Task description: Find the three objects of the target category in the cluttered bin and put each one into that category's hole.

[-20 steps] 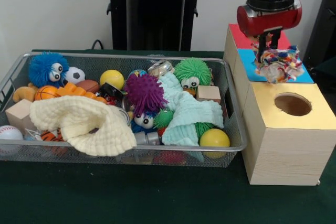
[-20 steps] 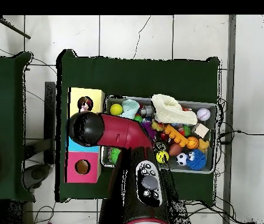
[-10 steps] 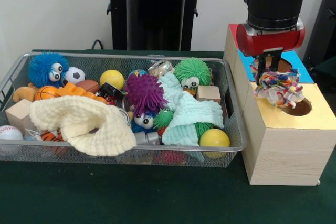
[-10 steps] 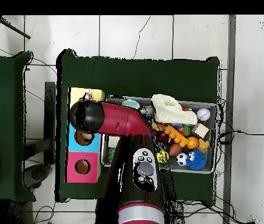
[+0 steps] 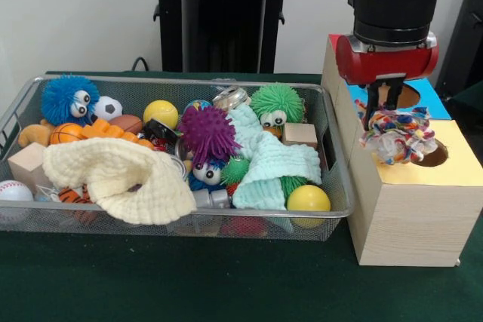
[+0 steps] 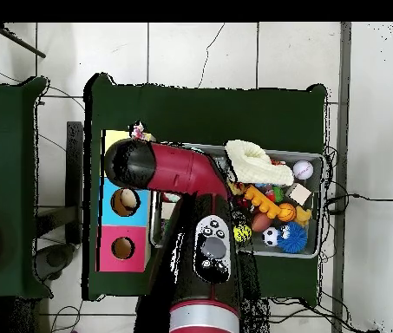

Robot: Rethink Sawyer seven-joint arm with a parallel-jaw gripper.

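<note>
My gripper (image 5: 383,113) is shut on a wrinkly wrapper wad (image 5: 400,135) printed red, yellow, blue and white. It holds the wad just above the yellow-topped wooden box (image 5: 460,167), over the left part of its round hole (image 5: 432,157). In the overhead view the arm's head (image 6: 128,162) covers the gripper and a bit of the wad (image 6: 137,132) sticks out over the yellow box (image 6: 114,139). The wire mesh bin (image 5: 338,186) stands left of the boxes, full of clutter. I cannot make out any other wrapper wads in it.
The blue box with its hole (image 5: 407,96) and the red box (image 5: 343,50) stand behind the yellow one. The bin holds spiky balls (image 5: 209,133), a cream cloth (image 5: 113,175), a mint cloth (image 5: 272,164), a can (image 5: 230,97), yellow balls (image 5: 308,198) and wooden blocks (image 5: 300,134).
The gripper has carried the wad from over the blue box toward the camera, to the yellow box's hole. In the last half second it shifted further toward the camera. The bin's contents have not moved.
</note>
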